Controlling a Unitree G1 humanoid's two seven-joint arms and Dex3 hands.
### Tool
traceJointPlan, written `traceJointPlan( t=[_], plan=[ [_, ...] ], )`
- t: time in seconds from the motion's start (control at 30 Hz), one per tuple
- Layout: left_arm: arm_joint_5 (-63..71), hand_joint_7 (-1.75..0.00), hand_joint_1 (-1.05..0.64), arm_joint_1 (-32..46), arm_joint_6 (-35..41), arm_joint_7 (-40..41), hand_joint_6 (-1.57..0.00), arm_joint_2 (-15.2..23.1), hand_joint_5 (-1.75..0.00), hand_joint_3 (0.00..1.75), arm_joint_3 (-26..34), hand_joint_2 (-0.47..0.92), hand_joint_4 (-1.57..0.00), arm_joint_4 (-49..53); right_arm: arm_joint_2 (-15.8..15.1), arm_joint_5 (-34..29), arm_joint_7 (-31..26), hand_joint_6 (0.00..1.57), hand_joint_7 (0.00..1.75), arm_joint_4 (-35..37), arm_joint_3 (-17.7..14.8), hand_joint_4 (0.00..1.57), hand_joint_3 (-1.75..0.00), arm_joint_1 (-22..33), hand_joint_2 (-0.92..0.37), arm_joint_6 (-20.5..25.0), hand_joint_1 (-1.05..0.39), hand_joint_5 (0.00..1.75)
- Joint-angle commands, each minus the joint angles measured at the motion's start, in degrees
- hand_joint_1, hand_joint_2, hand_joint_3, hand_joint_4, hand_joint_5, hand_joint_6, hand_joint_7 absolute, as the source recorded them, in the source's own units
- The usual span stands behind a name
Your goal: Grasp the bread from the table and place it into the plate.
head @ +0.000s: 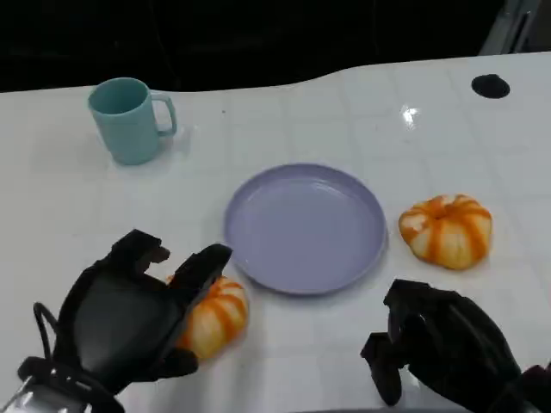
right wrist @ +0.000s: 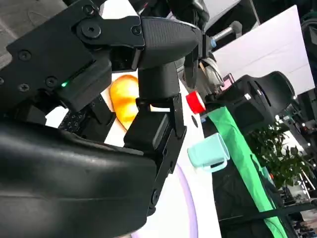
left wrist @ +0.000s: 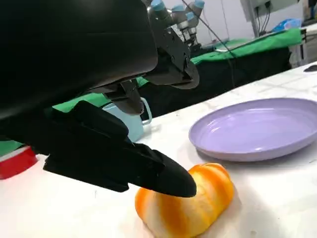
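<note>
1. Down at the lower left of the head view, the left hand (head: 129, 318) is sitting right over one bread (head: 211, 314), which is lying on the white bench (head: 344, 103) just off the near-left rim of the purple plate (head: 306, 228).

2. That hand's fingers (head: 200, 267) are hanging spread over the top of the loaf, reaching toward the plate. In the left wrist view one fingertip (left wrist: 168, 178) is lying right on or just above the orange crust of the bread (left wrist: 188, 206); whether it's actually touching is too close to call. Nothing is being gripped, so I'd call the hand released and empty.

3. Key relation: the bread is lying just beyond and under the fingers, on their plate side, and the plate (left wrist: 257, 129) is the next thing past it in the same direction. So it looks like a short close-and-carry, no big reach.

4. Long axis: the loaf is looking a bit oblong, running roughly from the palm toward the plate, though the hand is hiding a good part of it, so don't quote me.

5. Another bread (head: 446, 231) is sitting on the bench just right of the plate, well ahead of the right hand (head: 439, 348). That hand is hovering near the front edge with its fingers looking curled in on nothing.

6. Nearer hand, going by this: left, easily. It's basically on its loaf, while the right one is well apart from its own.

7. A teal mug (head: 129, 119) is standing far back left, out of the way.
</note>
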Motion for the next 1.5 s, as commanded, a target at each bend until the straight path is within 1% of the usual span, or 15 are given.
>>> traceJointPlan(
  t=[0.03,0.23,0.53,0.77,1.0,1.07,1.23,1.27,1.3,1.37,1.47,1.5],
  plan=[
    [2.46,0.00,-0.85,-1.73,4.05,-2.89,-0.30,0.61,-0.64,0.02,-2.39,0.92,-0.24,1.26,-1.02,0.60,-0.18,1.08,1.33,-0.91,-0.32,1.23,-0.73,0.37,-0.53,0.73,-0.95,1.51],
    [3.03,0.00,-0.86,-3.73,9.02,-5.94,-0.27,-0.04,-0.63,0.04,-5.05,0.92,-0.22,2.63,-1.17,0.64,0.14,1.09,1.33,-0.73,-0.39,1.24,-0.73,0.30,-0.53,0.71,-0.95,1.51],
    [2.15,0.00,-0.83,-6.96,13.12,-10.06,-0.26,-0.24,-0.62,0.03,-8.42,0.92,-0.21,6.96,-1.31,0.15,-0.41,1.10,1.33,-0.98,-0.23,1.24,-0.72,0.25,-0.53,0.89,-0.97,1.51],
    [-0.36,0.00,-0.83,-9.97,13.65,-8.08,-0.26,0.12,-0.62,0.01,-10.51,0.91,-0.22,14.26,-1.19,0.57,-0.11,1.08,1.32,-0.86,-0.36,1.24,-0.74,0.25,-0.52,1.00,-0.95,1.51],
    [-2.52,0.00,-0.81,-12.36,13.80,-6.77,-0.25,0.89,-0.66,0.00,-12.16,0.92,-0.18,19.22,-1.23,0.07,-0.33,1.08,1.33,-0.88,-0.22,1.24,-0.75,0.34,-0.52,0.68,-0.96,1.51],
    [-3.22,0.00,-0.79,-13.06,13.38,-5.18,-0.24,0.94,-0.67,0.00,-12.45,0.92,-0.18,21.17,-1.22,0.17,-0.18,1.08,1.33,-0.77,-0.27,1.23,-0.75,0.29,-0.52,0.69,-0.95,1.51],
    [-5.91,0.00,-0.68,-14.60,12.28,-0.87,-0.23,1.09,-0.68,0.00,-13.09,0.89,-0.18,25.79,-1.34,-0.62,-0.74,1.09,1.33,-0.59,-0.16,1.24,-0.75,-0.13,-0.53,0.44,-0.96,1.52],
    [-6.33,0.00,-0.67,-15.03,11.60,1.09,-0.23,1.21,-0.68,0.00,-13.27,0.89,-0.17,27.39,-1.20,-0.22,-0.40,1.10,1.33,-0.32,-0.31,1.24,-0.75,-0.28,-0.53,0.41,-0.96,1.52],
    [-6.68,-0.01,-0.61,-15.43,11.05,2.65,-0.25,1.35,-0.68,0.00,-13.48,0.87,-0.19,28.76,-1.10,0.08,-0.09,1.09,1.33,-0.11,-0.42,1.24,-0.75,-0.37,-0.52,0.37,-0.95,1.52],
    [-7.30,-0.02,-0.56,-16.34,10.13,5.63,-0.27,1.50,-0.68,0.00,-13.85,0.86,-0.21,31.71,-1.08,0.28,0.10,1.09,1.33,0.23,-0.53,1.24,-0.75,-0.57,-0.52,0.41,-0.94,1.52],
    [-8.85,-0.05,-0.45,-17.63,8.21,9.75,-0.35,1.77,-0.73,0.00,-14.35,0.86,-0.30,35.89,-1.03,0.17,-0.31,1.10,1.32,0.12,-0.54,1.24,-0.74,-0.68,-0.52,0.72,-0.96,1.52],
    [-9.18,-0.08,-0.38,-18.09,7.32,11.58,-0.47,1.98,-0.84,0.01,-14.64,0.87,-0.40,37.35,-0.98,0.26,-0.21,1.10,1.32,0.20,-0.58,1.24,-0.74,-0.73,-0.52,0.68,-0.95,1.51]
  ],
)
